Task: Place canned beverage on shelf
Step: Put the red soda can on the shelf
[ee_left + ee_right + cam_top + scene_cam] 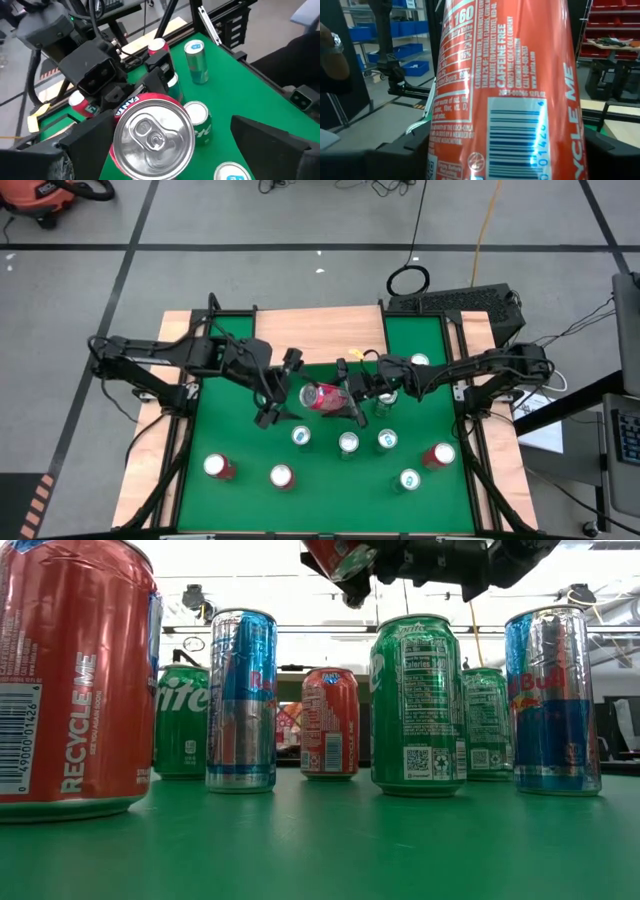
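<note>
Above the middle of the green bench (pixel 250 480), the right gripper (pixel 348 392) holds a red Fanta can (pixel 323 396) lying on its side in mid-air, its jaws clamped around the can's body. The left gripper (pixel 277 388) sits just beside the can's top end, its jaws spread wide on either side of the silver lid without touching it; the left wrist view shows that lid face-on between the two dark fingers (pixel 87 142). The right wrist view is almost filled by the can's orange-red label with its barcode.

The shelf (pixel 315 332), a light-wood board, lies at the far edge of the bench, behind both arms, with no can visible on it.

Other cans stand upright on the bench nearer the front: a green Sprite can between two Red Bull cans (pixel 348 443) in a row below the grippers, another Red Bull can (pixel 409 479) further forward on the right, and red cans (pixel 281 476) toward the front and right. From the low view, the held can hangs above this standing row.
</note>
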Available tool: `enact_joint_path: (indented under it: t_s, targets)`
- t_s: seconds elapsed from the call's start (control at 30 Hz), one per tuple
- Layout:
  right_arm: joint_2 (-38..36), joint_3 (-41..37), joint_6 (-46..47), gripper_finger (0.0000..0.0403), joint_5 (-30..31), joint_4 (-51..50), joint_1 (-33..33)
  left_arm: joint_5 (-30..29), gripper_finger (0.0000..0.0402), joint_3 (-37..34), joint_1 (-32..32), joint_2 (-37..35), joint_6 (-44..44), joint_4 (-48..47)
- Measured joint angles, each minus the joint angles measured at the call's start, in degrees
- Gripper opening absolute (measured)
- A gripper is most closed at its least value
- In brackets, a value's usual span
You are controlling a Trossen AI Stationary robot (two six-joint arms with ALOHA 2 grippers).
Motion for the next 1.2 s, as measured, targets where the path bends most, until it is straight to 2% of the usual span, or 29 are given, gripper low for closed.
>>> enact_joint_path:
  t_s: [0.23,0.47,0.57,0.83,1.2]
  targets:
    - [0.02,0.00,1.65,0.0288,-0.06,1.05,-0.01,-9.96,0.0395,0.10,-2.05,2.36,0.17,1.65]
    - [0.01,0.00,2.69,0.0288,-0.08,2.11,0.02,-14.59,0.0393,0.06,-3.30,4.10,-0.04,3.08]
    - [0.02,0.00,2.75,0.0288,-0.04,2.34,0.02,-16.45,0.0373,0.05,-3.60,4.31,-0.76,3.39]
    - [0.02,0.00,2.89,0.0290,-0.25,2.28,0.07,-17.02,0.0280,0.05,-3.79,4.29,-2.50,2.45]
    - [-0.24,0.22,1.97,0.0365,3.21,3.14,0.71,-17.22,0.0279,-0.23,-3.81,4.54,-8.89,-1.59]
